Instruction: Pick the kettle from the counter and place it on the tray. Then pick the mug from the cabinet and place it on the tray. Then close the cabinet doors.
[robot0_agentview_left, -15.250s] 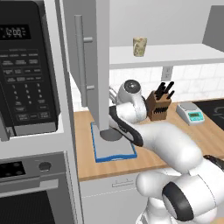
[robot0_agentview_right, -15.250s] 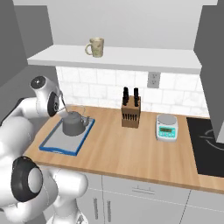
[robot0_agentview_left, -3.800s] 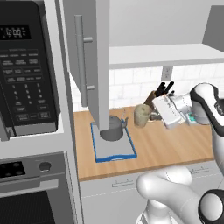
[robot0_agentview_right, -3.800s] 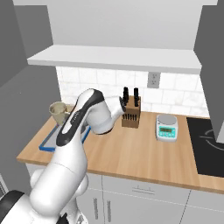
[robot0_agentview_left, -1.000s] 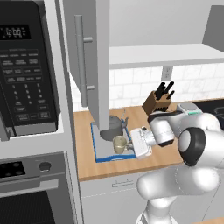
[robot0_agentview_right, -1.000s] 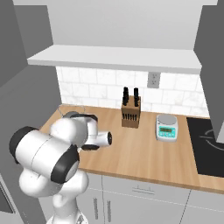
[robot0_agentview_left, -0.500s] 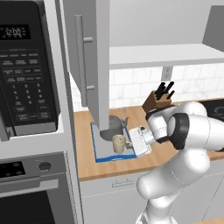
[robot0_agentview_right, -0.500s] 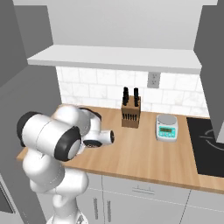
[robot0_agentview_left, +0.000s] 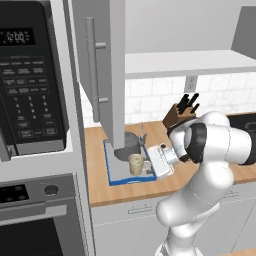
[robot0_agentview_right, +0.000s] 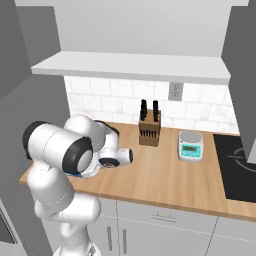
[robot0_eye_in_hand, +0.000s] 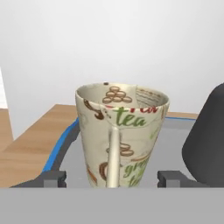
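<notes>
White tile and a bare white shelf (robot0_agentview_left: 185, 64) are backing the wooden desk (robot0_agentview_right: 165, 175), where a knife block (robot0_agentview_right: 149, 131) and a small scale (robot0_agentview_right: 190, 145) are standing off to the side of the work. At the desk's near-left end the blue-rimmed tray (robot0_agentview_left: 111, 172) is carrying both task items: the kettle (robot0_agentview_left: 131, 143) is sitting toward the tray's twelve o'clock side, and the mug (robot0_eye_in_hand: 120, 133) is standing upright just beside it at about six o'clock, apparently resting on the grey tray floor. The fingers (robot0_eye_in_hand: 56, 178) are standing apart, one at either side of the mug's base, with a gap showing between each tip and the cup, so they are gripping nothing; the gripper (robot0_agentview_left: 150, 165) is facing the mug's handle side at three o'clock of it. That spread stance is reading as a release, leaving the cup free to stand by itself. One cabinet door (robot0_agentview_left: 102, 75) is hanging open above the tray, so closing the doors is looking like the step left.
</notes>
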